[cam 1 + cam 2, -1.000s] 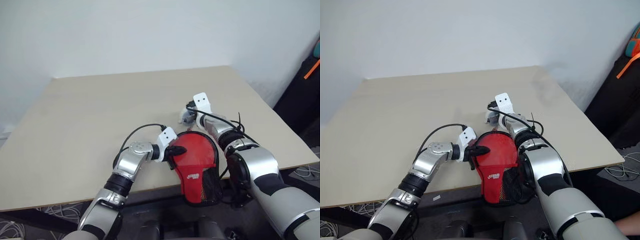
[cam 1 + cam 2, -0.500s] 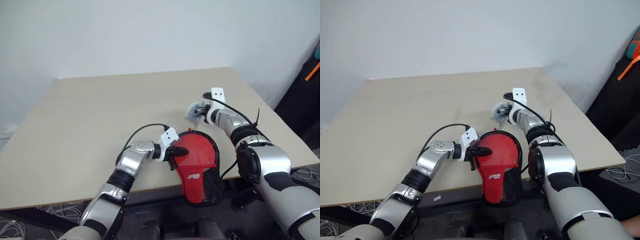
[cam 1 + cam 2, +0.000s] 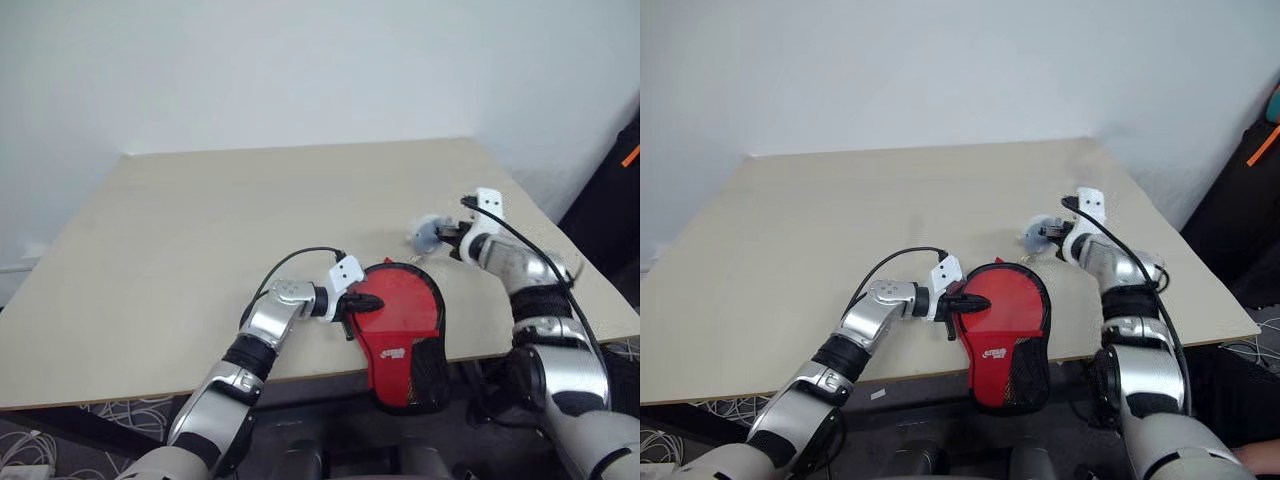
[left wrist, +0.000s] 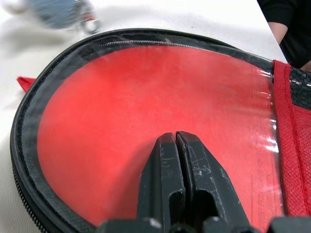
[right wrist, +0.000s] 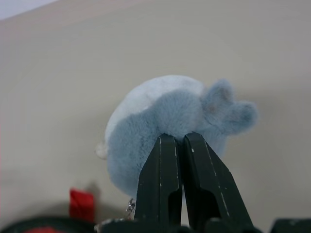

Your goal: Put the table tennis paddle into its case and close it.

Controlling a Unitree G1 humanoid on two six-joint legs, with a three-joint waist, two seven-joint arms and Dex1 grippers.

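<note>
- Head views: the red case [image 3: 400,330] lies at the near edge of the table [image 3: 200,230], its black mesh end hanging over the edge. The left gripper [image 3: 362,302] rests on it. The right gripper [image 3: 448,240] is off to the right, by a small fluffy grey toy [image 3: 427,234].
- Left wrist view: the fingers [image 4: 167,170] are pressed together over the case's clear window, red showing underneath.
- Right wrist view: the fingers [image 5: 165,170] are pressed together, tips against the fluffy grey toy.

The far and left stretches of the table [image 3: 200,220] lie bare, open to passage. Near the front edge the case [image 3: 400,330] overhangs, the left gripper [image 3: 362,302] pressed on it. A grey plush charm [image 3: 428,234] at the right gripper [image 3: 447,238] blocks the right side.
</note>
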